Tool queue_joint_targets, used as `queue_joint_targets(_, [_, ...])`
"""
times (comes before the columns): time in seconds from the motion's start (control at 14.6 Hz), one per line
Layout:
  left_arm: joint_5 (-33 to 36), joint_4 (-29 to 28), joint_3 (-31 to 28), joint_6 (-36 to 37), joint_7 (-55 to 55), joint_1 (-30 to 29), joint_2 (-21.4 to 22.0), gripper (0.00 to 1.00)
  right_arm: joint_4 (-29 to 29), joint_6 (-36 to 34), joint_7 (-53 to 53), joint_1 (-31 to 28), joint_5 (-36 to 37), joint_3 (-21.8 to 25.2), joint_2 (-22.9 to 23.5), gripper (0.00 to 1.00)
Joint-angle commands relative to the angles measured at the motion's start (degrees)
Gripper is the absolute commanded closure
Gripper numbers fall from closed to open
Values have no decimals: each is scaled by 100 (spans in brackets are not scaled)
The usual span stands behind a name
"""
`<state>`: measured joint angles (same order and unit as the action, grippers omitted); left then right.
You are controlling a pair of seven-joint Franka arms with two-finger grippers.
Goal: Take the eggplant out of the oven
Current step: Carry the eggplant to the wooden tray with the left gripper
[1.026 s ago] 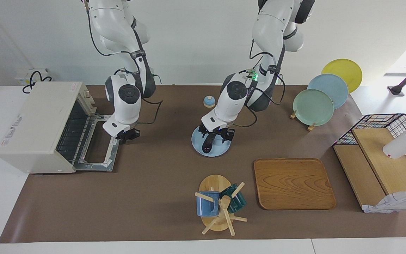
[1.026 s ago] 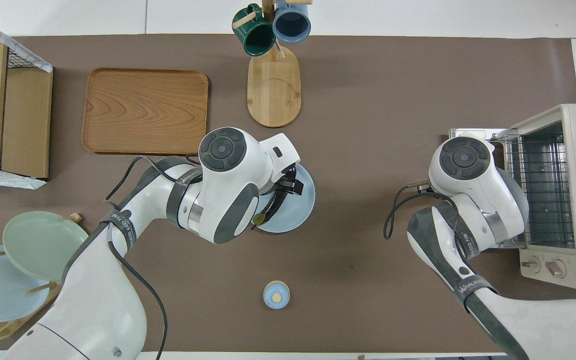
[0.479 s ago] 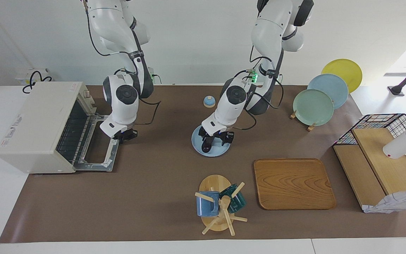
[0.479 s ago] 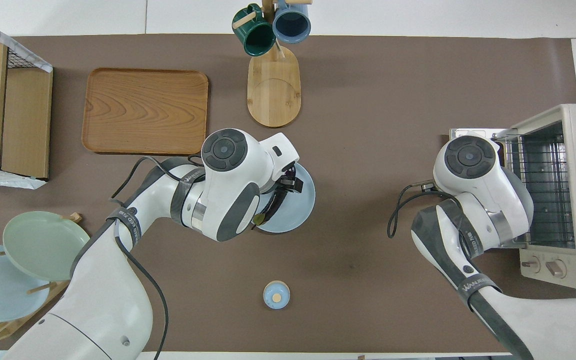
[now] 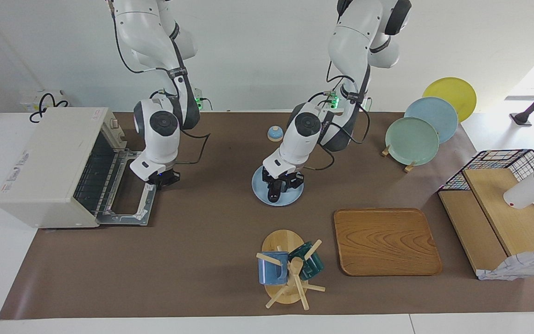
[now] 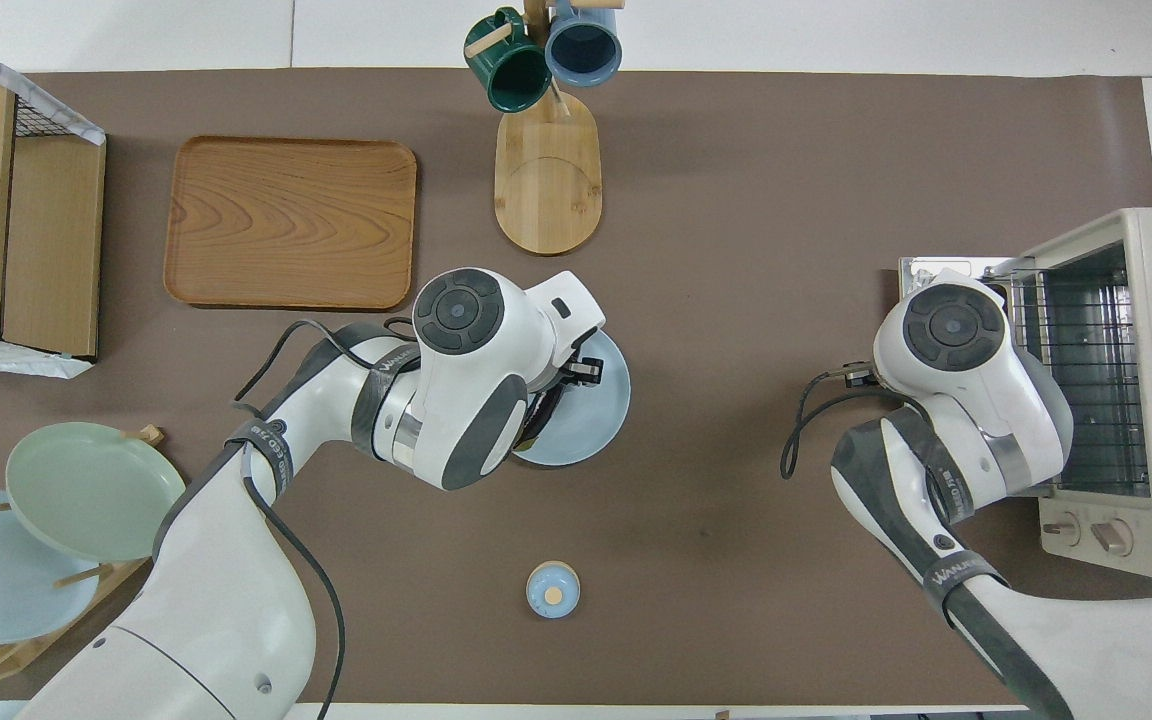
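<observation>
The dark eggplant point(image 5: 274, 191) lies lengthwise low over the light blue plate point(image 5: 258, 185) at the table's middle; I cannot tell if it touches. My left gripper point(image 5: 284, 184) is around it from above, fingers closing on it. In the overhead view the wrist hides most of the eggplant point(image 6: 543, 412) on the plate point(image 6: 598, 420). The off-white oven point(image 5: 49, 162) stands at the right arm's end, door point(image 5: 130, 197) dropped open, wire rack bare. My right gripper point(image 5: 162, 178) hovers at the door's edge nearer the robots.
A small blue bell point(image 5: 275, 133) sits nearer the robots than the plate. A mug tree point(image 5: 288, 269) and a wooden tray point(image 5: 385, 241) lie farther out. A plate rack point(image 5: 413, 141) and a wire basket with boards point(image 5: 503, 204) are at the left arm's end.
The left gripper has sunk slightly onto the plate with the eggplant. The right arm has shifted a little toward the oven.
</observation>
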<state>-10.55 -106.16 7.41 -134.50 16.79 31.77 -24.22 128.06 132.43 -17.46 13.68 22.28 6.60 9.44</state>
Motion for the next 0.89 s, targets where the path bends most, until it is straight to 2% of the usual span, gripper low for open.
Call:
queue_joint_targets(0.0, [-245,-36,-73,178,8,5,119,100,202,-24,67,-174,136,-27,-153,100])
queue_joint_targets(0.14, [-446,25,-82,380,-1,-136,268,100,18,-304,250,-173,163,-27,-170,100])
queue_joint_targets(0.27, [-570,113,-91,757,8,-390,584,100,-455,-900,785,-208,163,-36,-179,100])
queue_joint_targets(0.41, [-667,471,-100,1362,26,-864,831,100,-817,-1411,1348,-287,154,-36,-345,100])
queue_joint_targets(0.62, [-589,1543,-152,2295,52,-1602,700,100,-888,-1615,2261,-760,75,-27,-767,100])
queue_joint_targets(0.82, [68,1722,-144,2245,-105,-2314,462,100,-888,-1773,2843,-1156,14,-27,-1083,100])
